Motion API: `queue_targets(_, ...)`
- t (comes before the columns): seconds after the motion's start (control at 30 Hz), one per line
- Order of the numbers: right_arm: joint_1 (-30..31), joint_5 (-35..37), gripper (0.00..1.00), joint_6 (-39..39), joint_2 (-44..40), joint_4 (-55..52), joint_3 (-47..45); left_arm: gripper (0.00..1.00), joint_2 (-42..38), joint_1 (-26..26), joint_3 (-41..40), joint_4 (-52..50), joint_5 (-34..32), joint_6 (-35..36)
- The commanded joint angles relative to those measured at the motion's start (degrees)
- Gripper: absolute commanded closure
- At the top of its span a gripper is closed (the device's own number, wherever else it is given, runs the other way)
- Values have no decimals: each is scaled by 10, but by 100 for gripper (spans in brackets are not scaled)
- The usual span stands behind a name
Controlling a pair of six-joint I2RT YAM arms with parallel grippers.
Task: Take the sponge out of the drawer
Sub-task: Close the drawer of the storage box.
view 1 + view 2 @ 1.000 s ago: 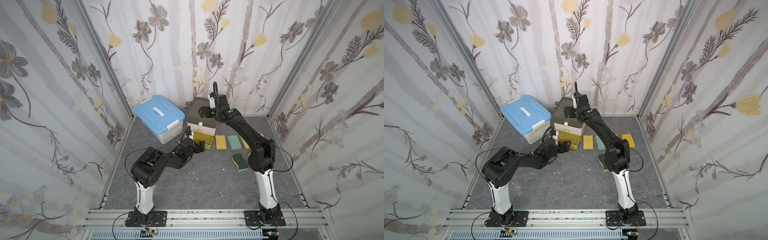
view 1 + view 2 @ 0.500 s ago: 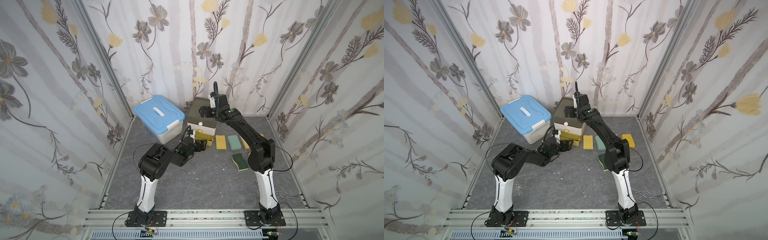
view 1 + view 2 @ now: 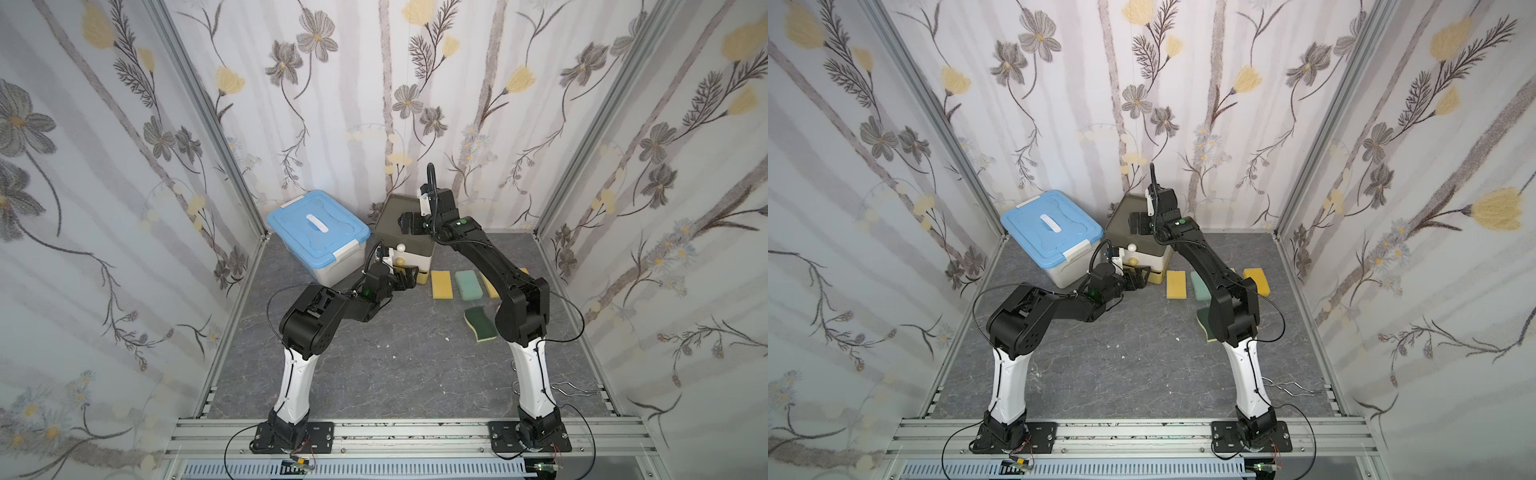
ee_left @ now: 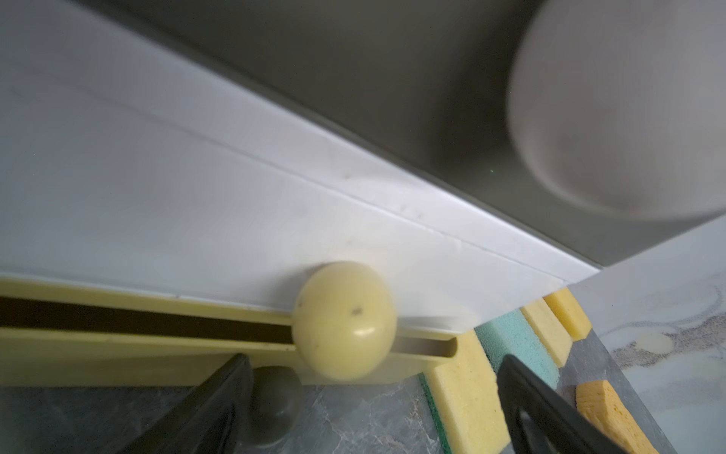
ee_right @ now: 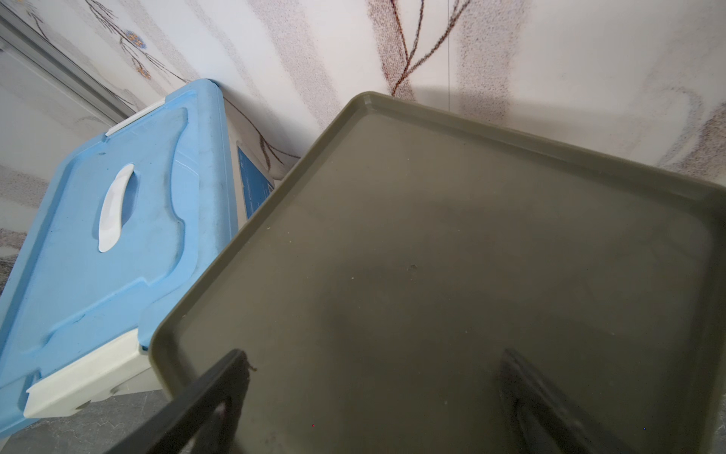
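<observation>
Sponge: hidden (the yellow drawer (image 4: 118,346) of the drawer unit (image 3: 388,220) stands only a crack open, dark inside).
Left end effector (image 4: 373,361): spread, low at the unit's front, dark knob (image 4: 275,405) between its fingers.
Right end effector (image 5: 373,353): spread, over the unit's olive top.
Loose sponges (image 3: 442,284): on the counter (image 3: 395,353) beside the unit.
Blue-lidded box (image 3: 318,226): at the unit's other side.

Back wall, centre: drawer unit (image 3: 384,226) on bench (image 3: 395,365). Storage box (image 3: 318,228) just beside it, left. Row of sponges (image 3: 468,284) on bench to its right; lone sponge (image 3: 480,324) nearer front. Left claw (image 3: 405,277) before unit's front; right claw (image 3: 402,221) over its top.
</observation>
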Motion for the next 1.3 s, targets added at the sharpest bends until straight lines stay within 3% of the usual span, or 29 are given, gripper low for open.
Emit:
queue_targets(0.0, -4, 1, 0, 9, 14, -63, -2, 0, 9, 0, 7, -12, -4, -1)
queue_targets(0.4, -7, -2, 0, 10, 13, -64, -2, 0, 44, 0, 34, 36, 16, -41)
queue_targets(0.7, -10, -12, 0, 11, 12, -59, -2, 0, -9, -4, -47, 84, -39, -43)
queue_targets(1.03, -8, -12, 0, 4, -31, -37, -5, 0, -160, -18, -162, 29, -74, -15)
queue_targets(1.13, -7, -13, 0, -9, -56, -30, -15, 0, -228, -24, -196, -32, -98, 6)
queue_targets(1.27, -4, 23, 0, -17, -120, 5, -86, 0, -337, -27, -213, -187, -162, 51)
